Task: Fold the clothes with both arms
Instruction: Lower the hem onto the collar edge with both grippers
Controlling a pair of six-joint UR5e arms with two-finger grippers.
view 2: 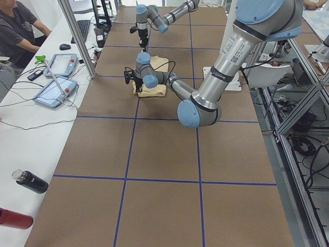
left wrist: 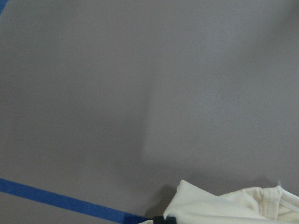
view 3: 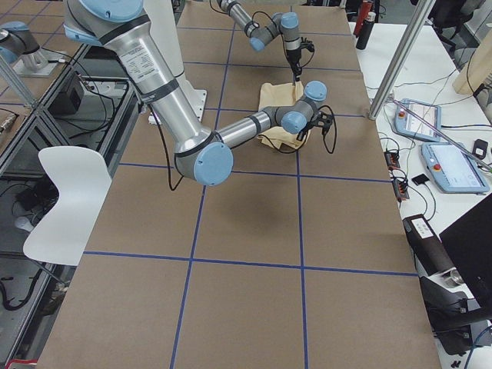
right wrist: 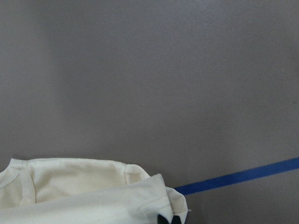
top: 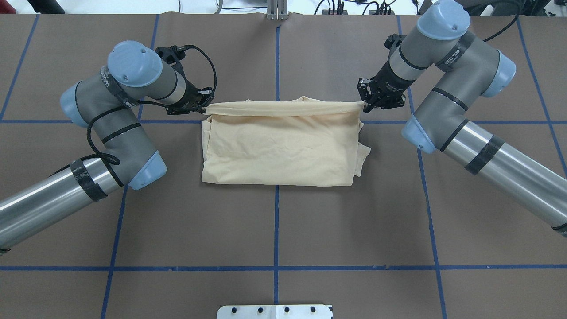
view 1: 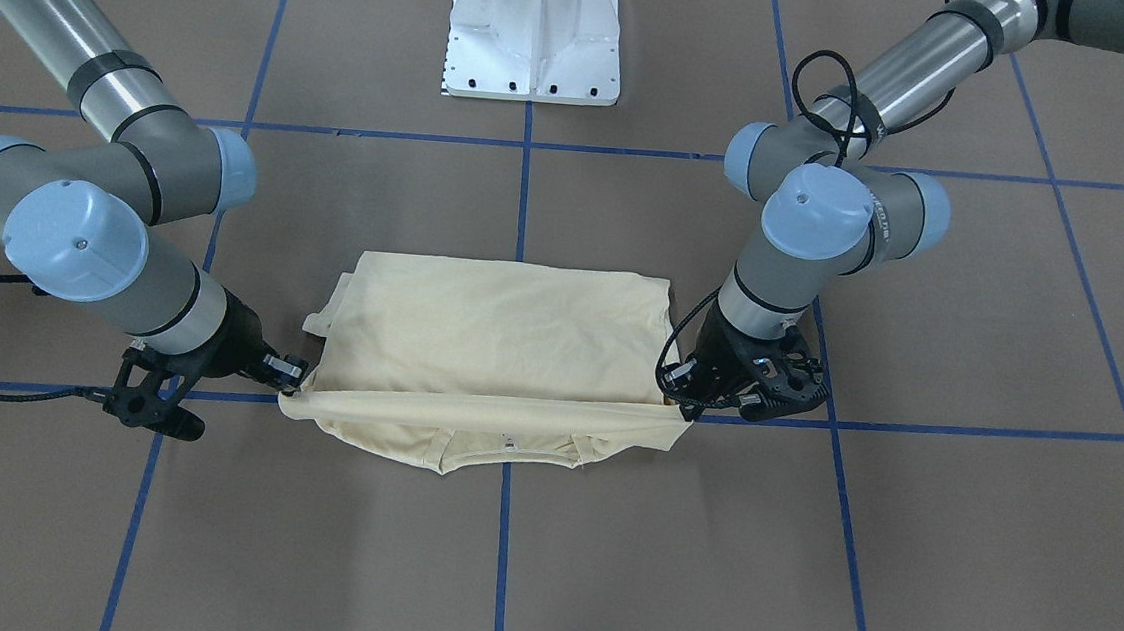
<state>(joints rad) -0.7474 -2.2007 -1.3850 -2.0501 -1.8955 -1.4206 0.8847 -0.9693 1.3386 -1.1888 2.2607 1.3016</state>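
The pale cream-yellow shirt (top: 283,146) lies folded into a rectangle at the table's middle, print hidden. Its far edge is lifted and pulled taut into a band (view 1: 484,412) between both grippers. My left gripper (top: 206,106) is shut on that band's right end, shown as (view 1: 686,412) in the front-facing view. At the other end my right gripper (top: 364,104), (view 1: 291,391), is shut on the cloth too. Under the band the neckline and its small white label (view 1: 509,443) show. Each wrist view catches only a corner of the shirt (left wrist: 233,205), (right wrist: 88,186) above bare table.
The white pedestal base (view 1: 533,42) stands behind the shirt on the robot's side. Blue tape lines (top: 276,221) grid the brown table. A person (view 2: 18,31) sits at a side bench with tablets (view 2: 54,90) and bottles (view 2: 30,181). A white chair (view 3: 65,200) stands off the table.
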